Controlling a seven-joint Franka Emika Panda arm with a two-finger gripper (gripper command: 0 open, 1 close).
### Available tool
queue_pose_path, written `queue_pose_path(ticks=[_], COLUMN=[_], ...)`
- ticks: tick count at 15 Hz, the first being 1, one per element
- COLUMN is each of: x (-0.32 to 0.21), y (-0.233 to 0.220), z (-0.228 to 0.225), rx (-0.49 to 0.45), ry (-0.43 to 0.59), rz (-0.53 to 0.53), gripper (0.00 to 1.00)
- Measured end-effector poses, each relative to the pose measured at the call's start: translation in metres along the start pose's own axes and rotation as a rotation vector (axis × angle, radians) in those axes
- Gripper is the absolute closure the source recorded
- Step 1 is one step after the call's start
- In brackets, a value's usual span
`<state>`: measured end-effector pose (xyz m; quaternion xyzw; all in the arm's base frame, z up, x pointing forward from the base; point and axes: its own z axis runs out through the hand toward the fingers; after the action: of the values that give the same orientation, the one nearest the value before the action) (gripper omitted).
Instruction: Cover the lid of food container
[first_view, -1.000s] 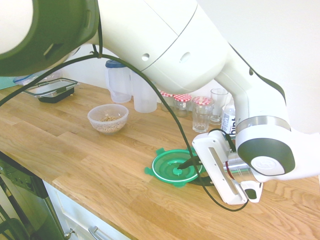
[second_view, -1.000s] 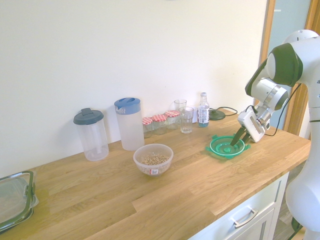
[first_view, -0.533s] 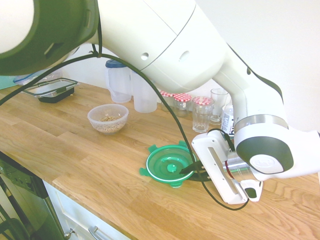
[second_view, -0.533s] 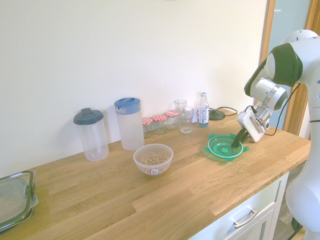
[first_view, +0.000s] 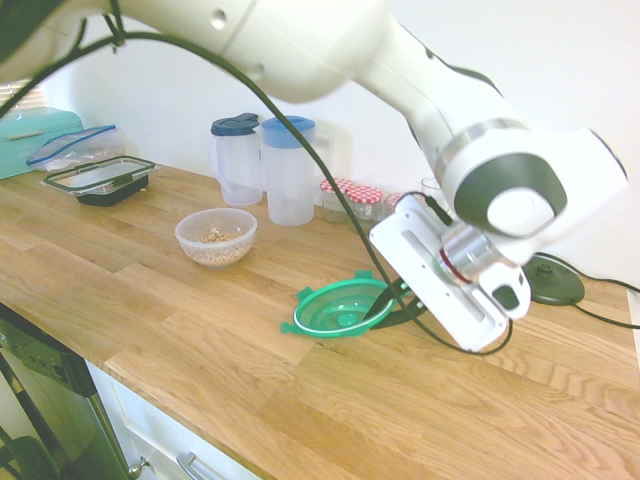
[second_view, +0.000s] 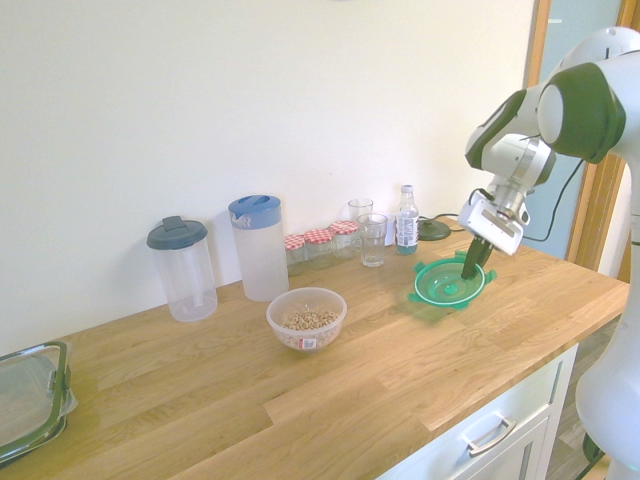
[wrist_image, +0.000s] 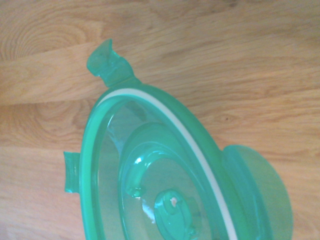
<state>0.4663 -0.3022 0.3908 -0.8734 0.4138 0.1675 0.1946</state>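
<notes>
Gripper (second_view: 470, 268) clamped shut on the lid's (second_view: 447, 284) rim, lid tilted off the counter. Carry it level to the bowl (second_view: 306, 318); centre before lowering.

Translucent green lid (first_view: 340, 308) with white rim ring; clear food container (first_view: 215, 237) of tan bits; red-checked jars (first_view: 345, 192).
</notes>
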Motion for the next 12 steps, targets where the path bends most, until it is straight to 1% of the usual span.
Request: queue_pose_path(ticks=[3,6,9,12], x=[-0.045,-0.082,-0.108,-0.154], y=[-0.037,-0.067,-0.109,-0.166], z=[-0.032,-0.057,-0.059,-0.049], rx=[-0.195,-0.353,-0.486,-0.609], ry=[0.117,0.263,0.413,0.584], rz=[-0.010,-0.026,-0.046,-0.057], gripper=[1.00,1.00,1.00,1.00])
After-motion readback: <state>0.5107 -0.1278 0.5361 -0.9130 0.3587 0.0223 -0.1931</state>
